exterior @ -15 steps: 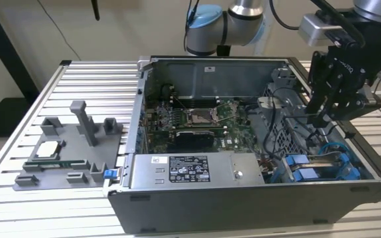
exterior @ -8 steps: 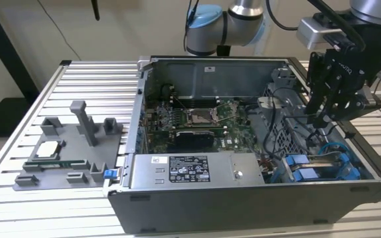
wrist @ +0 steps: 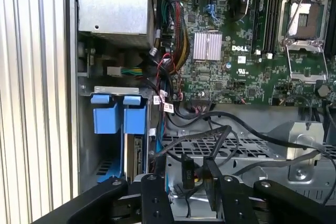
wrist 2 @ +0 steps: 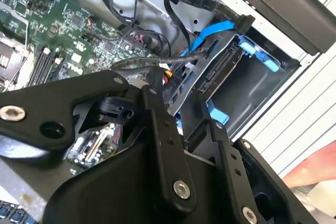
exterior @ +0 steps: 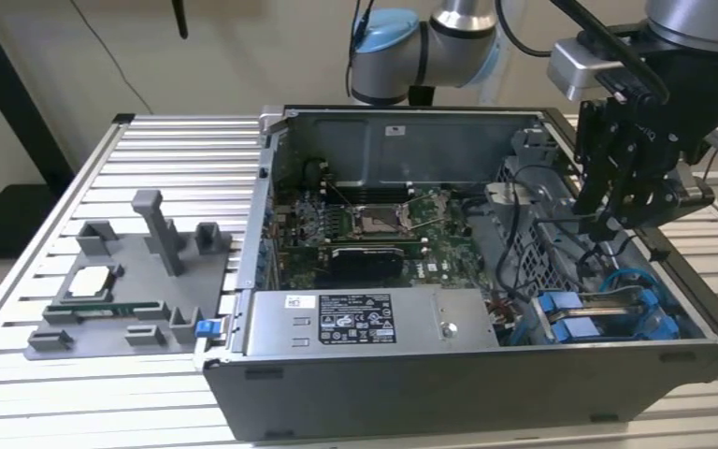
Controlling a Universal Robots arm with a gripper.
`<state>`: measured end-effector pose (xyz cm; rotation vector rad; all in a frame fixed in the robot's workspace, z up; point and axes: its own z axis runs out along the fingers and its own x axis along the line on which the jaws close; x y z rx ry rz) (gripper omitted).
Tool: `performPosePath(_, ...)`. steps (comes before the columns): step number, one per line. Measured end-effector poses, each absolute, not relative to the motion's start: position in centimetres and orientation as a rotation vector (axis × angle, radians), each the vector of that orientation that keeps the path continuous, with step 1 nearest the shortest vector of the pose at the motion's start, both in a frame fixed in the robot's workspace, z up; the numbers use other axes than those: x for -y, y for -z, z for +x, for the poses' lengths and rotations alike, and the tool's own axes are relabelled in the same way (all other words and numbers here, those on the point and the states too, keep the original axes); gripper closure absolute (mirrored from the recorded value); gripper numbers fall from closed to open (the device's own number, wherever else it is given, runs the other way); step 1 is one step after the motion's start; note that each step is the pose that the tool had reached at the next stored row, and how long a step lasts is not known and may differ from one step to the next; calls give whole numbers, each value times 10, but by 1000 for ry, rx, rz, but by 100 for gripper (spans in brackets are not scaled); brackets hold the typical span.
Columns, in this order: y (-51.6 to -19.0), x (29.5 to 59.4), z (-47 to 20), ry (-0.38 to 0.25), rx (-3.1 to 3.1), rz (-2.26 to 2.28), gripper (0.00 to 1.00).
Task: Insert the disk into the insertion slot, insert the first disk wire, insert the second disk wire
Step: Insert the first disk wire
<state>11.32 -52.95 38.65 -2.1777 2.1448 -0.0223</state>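
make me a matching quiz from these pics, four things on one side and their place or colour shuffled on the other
Things:
1 gripper
2 insertion slot
3 power-supply box
4 grey fixture

Descriptions:
A bright blue fittings
B outside the case, on the slatted table
C black, hanging over the open case
D printed label on top

Pairs: 1-C, 2-A, 3-D, 4-B

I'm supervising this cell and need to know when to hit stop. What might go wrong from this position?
1. Black cables loop loosely right by the claw; a move may snag and tug them.
2. The claw hangs close to the perforated cage; a sideways move may strike its metal edge.
3. The blue cable runs beside the insertion slot and may get pinched.
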Motion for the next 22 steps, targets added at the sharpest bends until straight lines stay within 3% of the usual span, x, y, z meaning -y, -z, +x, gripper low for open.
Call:
performPosePath(14, -386, 529, 113, 28, -2142, -2175, 0)
performPosePath(15, -386, 529, 113, 29, -2142, -2175, 100)
performPosePath(22, -385, 530, 113, 29, -2142, -2174, 100)
